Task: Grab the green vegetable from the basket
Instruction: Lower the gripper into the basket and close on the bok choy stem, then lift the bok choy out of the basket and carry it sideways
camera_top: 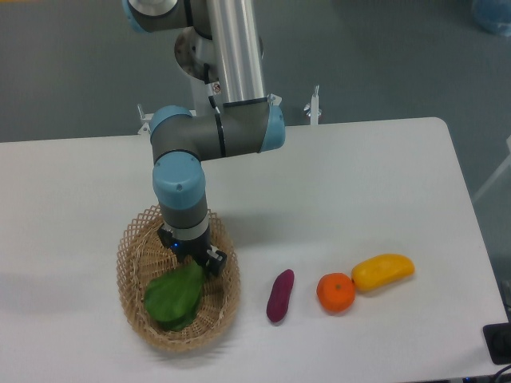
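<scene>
We see the arm's black 2-finger gripper (194, 259) low inside the oval tan wicker basket (134, 254) at the counter's near left, its jaws set at the stem end of the leafy dark green toy vegetable (174, 297), which lies in the basket; we cannot tell whether they have closed. A purple sweet potato (279, 294) lies right of the basket.

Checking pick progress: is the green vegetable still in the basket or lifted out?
In the basket. The green vegetable lies on the floor of the wicker basket, its stem end under the tool.
</scene>
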Controlling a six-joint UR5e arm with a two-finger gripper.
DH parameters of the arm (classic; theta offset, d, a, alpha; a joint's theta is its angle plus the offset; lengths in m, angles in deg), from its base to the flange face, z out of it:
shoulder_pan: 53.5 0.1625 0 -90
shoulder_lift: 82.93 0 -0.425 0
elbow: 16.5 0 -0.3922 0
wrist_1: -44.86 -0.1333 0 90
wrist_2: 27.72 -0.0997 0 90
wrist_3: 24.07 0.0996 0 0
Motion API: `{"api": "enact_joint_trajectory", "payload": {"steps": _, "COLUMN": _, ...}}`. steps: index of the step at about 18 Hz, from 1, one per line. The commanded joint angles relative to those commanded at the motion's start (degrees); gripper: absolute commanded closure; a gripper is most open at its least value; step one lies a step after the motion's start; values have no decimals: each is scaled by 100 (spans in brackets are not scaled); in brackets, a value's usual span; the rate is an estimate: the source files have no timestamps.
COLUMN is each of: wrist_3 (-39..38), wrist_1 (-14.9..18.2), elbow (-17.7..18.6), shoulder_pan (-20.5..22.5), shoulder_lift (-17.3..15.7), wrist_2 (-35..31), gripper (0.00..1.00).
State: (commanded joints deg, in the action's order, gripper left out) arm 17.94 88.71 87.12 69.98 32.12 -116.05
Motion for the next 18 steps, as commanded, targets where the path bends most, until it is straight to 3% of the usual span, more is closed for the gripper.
{"api": "enact_joint_trajectory", "payload": {"steps": 7, "wrist_3": 70, "wrist_1": 9, "elbow": -114, "shoulder_pan": 61, "shoulder_lift": -158, "wrist_2": 27, "gripper": 79}}
{"api": "enact_joint_trajectory", "payload": {"steps": 13, "wrist_3": 193, "wrist_1": 88, "elbow": -369, "shoulder_pan": 395, "shoulder_lift": -527, "wrist_2": 44, "gripper": 77}}
{"api": "enact_joint_trajectory", "payload": {"steps": 18, "wrist_3": 597, "wrist_1": 517, "elbow": -833, "shoulder_pan": 878, "shoulder_lift": -729, "wrist_2": 236, "gripper": 77}}
